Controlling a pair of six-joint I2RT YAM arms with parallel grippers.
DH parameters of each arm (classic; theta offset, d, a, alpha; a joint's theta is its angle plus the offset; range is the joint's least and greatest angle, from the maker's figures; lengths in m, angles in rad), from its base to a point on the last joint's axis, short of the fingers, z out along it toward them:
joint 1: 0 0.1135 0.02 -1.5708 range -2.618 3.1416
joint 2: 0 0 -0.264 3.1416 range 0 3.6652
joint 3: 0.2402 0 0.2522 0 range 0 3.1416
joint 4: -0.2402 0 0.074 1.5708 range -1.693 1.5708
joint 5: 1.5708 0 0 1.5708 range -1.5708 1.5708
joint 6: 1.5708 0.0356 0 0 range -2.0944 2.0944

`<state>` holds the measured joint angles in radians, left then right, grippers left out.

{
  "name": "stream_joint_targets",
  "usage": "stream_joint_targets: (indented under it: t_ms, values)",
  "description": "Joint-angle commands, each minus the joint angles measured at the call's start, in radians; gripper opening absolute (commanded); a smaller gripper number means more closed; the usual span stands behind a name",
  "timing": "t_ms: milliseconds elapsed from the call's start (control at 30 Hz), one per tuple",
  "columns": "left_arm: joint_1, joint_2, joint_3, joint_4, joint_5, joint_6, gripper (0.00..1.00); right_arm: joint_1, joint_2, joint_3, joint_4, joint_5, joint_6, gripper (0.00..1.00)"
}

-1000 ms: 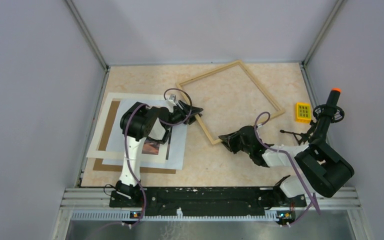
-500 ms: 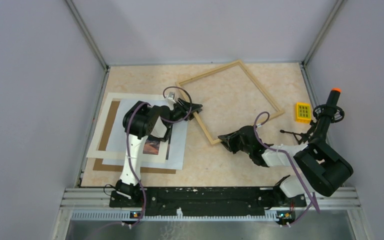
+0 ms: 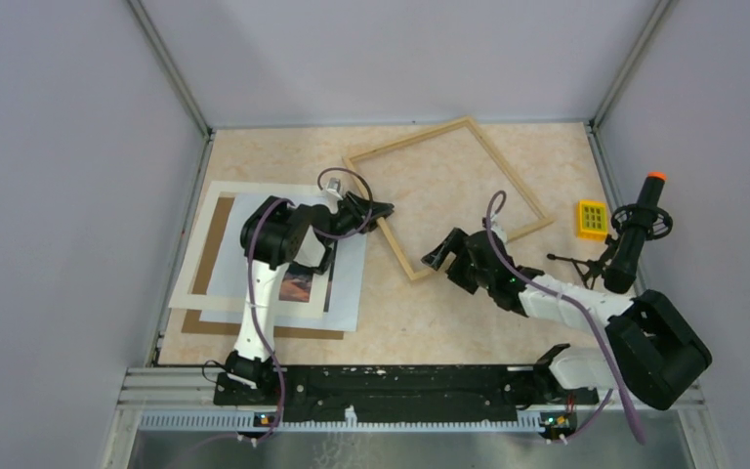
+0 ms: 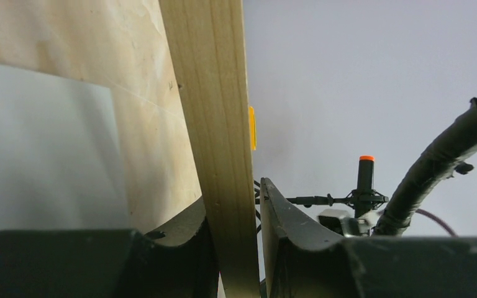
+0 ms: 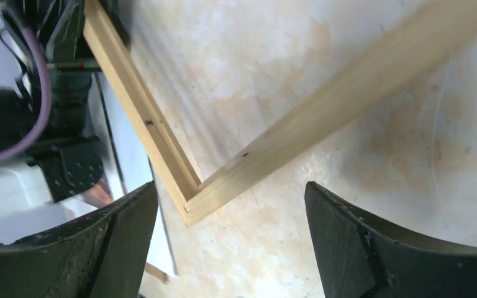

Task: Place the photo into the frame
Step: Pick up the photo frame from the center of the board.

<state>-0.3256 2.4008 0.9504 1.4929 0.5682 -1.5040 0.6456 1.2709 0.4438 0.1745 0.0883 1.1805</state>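
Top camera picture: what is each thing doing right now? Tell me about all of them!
frame: lying on the table, nothing inside it.
photo: flat on the paper pile at the left, partly under the left arm, not in the frame.
left gripper: fingers either side of one frame bar; grip unclear.
right gripper: open, the frame's near corner between its fingers, not touched.
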Motion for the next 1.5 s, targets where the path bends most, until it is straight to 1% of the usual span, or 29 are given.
stream_joint_targets:
  t_ms: [0,100,167,200,233,300,400,467,600,667,767,833,867,900,933,967,1033,1067,1133,1200,1267,1367,1467]
  values:
    - [0.009,-0.005,0.043,0.300,0.049,-0.014,0.32,0.001,-0.074,0.191,-0.315,0.002,-0.519,0.86]
    - [0.015,-0.008,0.059,0.301,0.071,-0.040,0.32,-0.002,-0.101,0.331,-0.511,0.027,-0.679,0.86]
    - [0.021,-0.010,0.064,0.299,0.080,-0.059,0.32,-0.003,-0.119,0.407,-0.586,0.044,-0.751,0.87]
    - [0.023,-0.013,0.068,0.300,0.088,-0.060,0.31,-0.010,-0.113,0.442,-0.613,0.044,-0.776,0.90]
    - [0.025,-0.018,0.072,0.300,0.093,-0.063,0.31,-0.028,-0.093,0.485,-0.646,0.035,-0.801,0.90]
    - [0.029,-0.026,0.075,0.299,0.101,-0.070,0.31,-0.081,-0.024,0.565,-0.672,0.014,-0.846,0.90]
    - [0.035,-0.035,0.080,0.299,0.111,-0.075,0.31,-0.184,0.130,0.701,-0.648,-0.080,-0.889,0.90]
    - [0.038,-0.034,0.090,0.300,0.115,-0.085,0.31,-0.222,0.251,0.821,-0.624,-0.085,-0.916,0.94]
    - [0.046,-0.019,0.133,0.299,0.139,-0.106,0.31,-0.293,0.572,1.185,-0.714,-0.079,-0.984,0.98]
    - [0.048,-0.017,0.143,0.300,0.142,-0.114,0.30,-0.338,0.754,1.477,-0.794,-0.059,-1.006,0.98]
    - [0.059,-0.019,0.148,0.300,0.151,-0.122,0.30,-0.422,1.060,1.887,-0.940,-0.080,-1.012,0.99]
    - [0.063,-0.018,0.145,0.300,0.155,-0.126,0.30,-0.486,1.213,2.126,-0.994,-0.194,-1.006,0.99]
    - [0.067,-0.016,0.145,0.300,0.158,-0.127,0.30,-0.518,1.269,2.211,-1.007,-0.235,-0.995,0.99]
    - [0.070,-0.013,0.145,0.300,0.161,-0.126,0.30,-0.550,1.300,2.249,-1.003,-0.270,-0.984,0.99]
    - [0.073,-0.011,0.145,0.300,0.162,-0.126,0.29,-0.574,1.305,2.226,-0.969,-0.294,-0.978,0.99]
    - [0.075,-0.008,0.146,0.300,0.164,-0.129,0.29,-0.591,1.285,2.160,-0.921,-0.302,-0.981,0.99]
    - [0.076,-0.001,0.154,0.300,0.167,-0.131,0.29,-0.610,1.228,2.002,-0.830,-0.268,-1.003,0.99]
    - [0.076,0.003,0.162,0.299,0.172,-0.131,0.29,-0.619,1.213,1.957,-0.809,-0.263,-1.005,0.99]
    - [0.077,0.007,0.170,0.300,0.179,-0.130,0.28,-0.634,1.222,1.950,-0.817,-0.261,-1.002,0.99]
    - [0.077,0.010,0.172,0.300,0.177,-0.135,0.28,-0.642,1.249,1.981,-0.868,-0.234,-1.005,0.98]
    - [0.077,0.010,0.171,0.300,0.182,-0.135,0.28,-0.663,1.268,1.985,-0.907,-0.214,-0.998,0.96]
    - [0.077,0.010,0.172,0.300,0.182,-0.131,0.27,-0.697,1.252,1.925,-0.880,-0.306,-0.955,0.90]
    - [0.077,0.011,0.185,0.299,0.182,-0.134,0.27,-0.718,1.214,1.845,-0.838,-0.429,-0.910,0.86]
